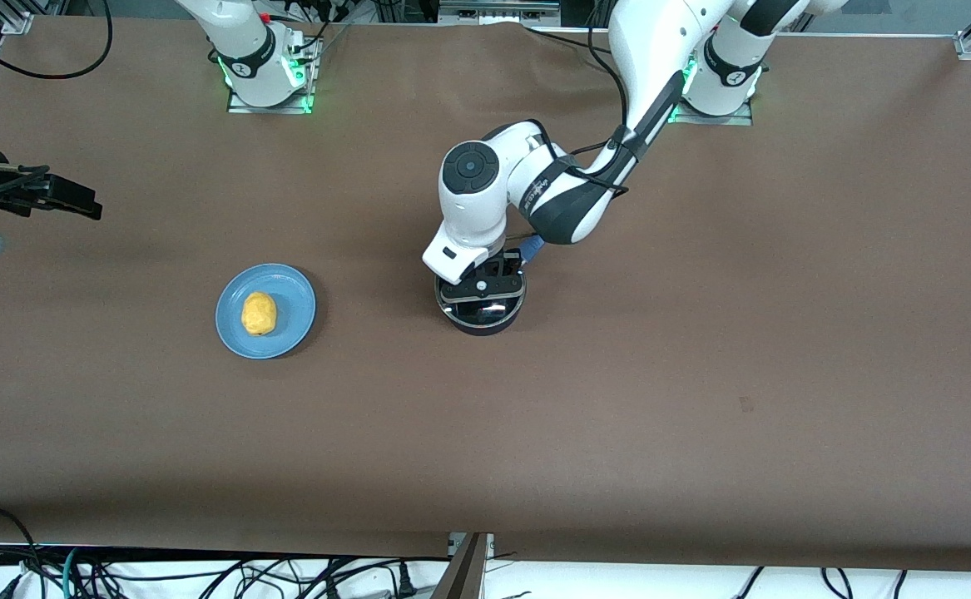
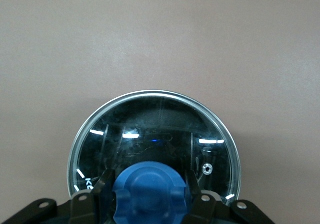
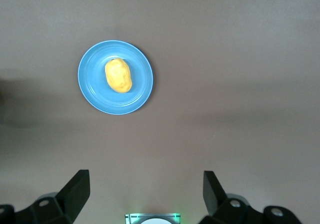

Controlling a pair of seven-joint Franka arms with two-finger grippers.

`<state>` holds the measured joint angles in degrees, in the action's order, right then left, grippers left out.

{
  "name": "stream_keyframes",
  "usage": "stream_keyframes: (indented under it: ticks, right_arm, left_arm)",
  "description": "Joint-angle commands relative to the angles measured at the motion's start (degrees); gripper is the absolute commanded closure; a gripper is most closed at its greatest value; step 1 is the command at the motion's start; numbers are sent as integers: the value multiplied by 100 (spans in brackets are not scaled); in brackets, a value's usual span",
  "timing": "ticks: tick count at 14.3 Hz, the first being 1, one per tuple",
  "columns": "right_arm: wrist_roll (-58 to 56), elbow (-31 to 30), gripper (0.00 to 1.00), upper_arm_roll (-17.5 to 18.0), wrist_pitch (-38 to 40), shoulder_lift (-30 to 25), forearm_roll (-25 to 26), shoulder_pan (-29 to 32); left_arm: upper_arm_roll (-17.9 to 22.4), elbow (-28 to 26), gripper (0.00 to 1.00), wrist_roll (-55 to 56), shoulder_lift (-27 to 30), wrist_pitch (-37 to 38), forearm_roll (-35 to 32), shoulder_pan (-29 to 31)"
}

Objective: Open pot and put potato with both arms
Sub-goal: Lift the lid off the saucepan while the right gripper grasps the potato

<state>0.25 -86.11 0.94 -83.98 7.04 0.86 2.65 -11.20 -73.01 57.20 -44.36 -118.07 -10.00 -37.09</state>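
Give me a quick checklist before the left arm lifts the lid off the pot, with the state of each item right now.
1. Left gripper over the pot, jaws on either side of the blue knob: ok.
2. Jaws clamped on the knob: ok.
3. Glass lid seated flat on the pot: ok.
4. Potato lying on the blue plate, toward the right arm's end of the table: ok.
5. Right gripper waiting high over the table with jaws open, away from the pot: ok.
6. Pot handle free to stay put: cannot tell, the left arm hides most of it.
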Motion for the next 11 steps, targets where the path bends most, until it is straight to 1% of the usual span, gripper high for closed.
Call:
stream_keyframes:
  ticks: [1,3,5,7,9,10,11]
  right_arm:
    - [-51,33,0,2,75,-19,-16,17]
    - [-51,33,0,2,75,-19,-16,17]
    - [-7,33,0,2,66,-10,-7,17]
    - [46,-46,0,37,49,68,1,-10]
    - [63,-90,0,64,14,401,1,-316]
    - [72,-142,0,64,-100,490,19,-431]
    - [72,-221,0,64,-423,674,2,-554]
  left_arm:
    - [13,59,50,-50,374,371,15,43]
    - [30,59,52,-741,646,687,340,245]
    - [48,-11,52,-1165,840,821,385,586]
    - [65,-405,52,-1866,1121,778,394,1104]
    - [92,-626,51,-2937,1288,733,490,1650]
    - [179,-792,51,-3430,1420,733,612,1878]
    - [362,-951,51,-3948,1525,724,796,2072]
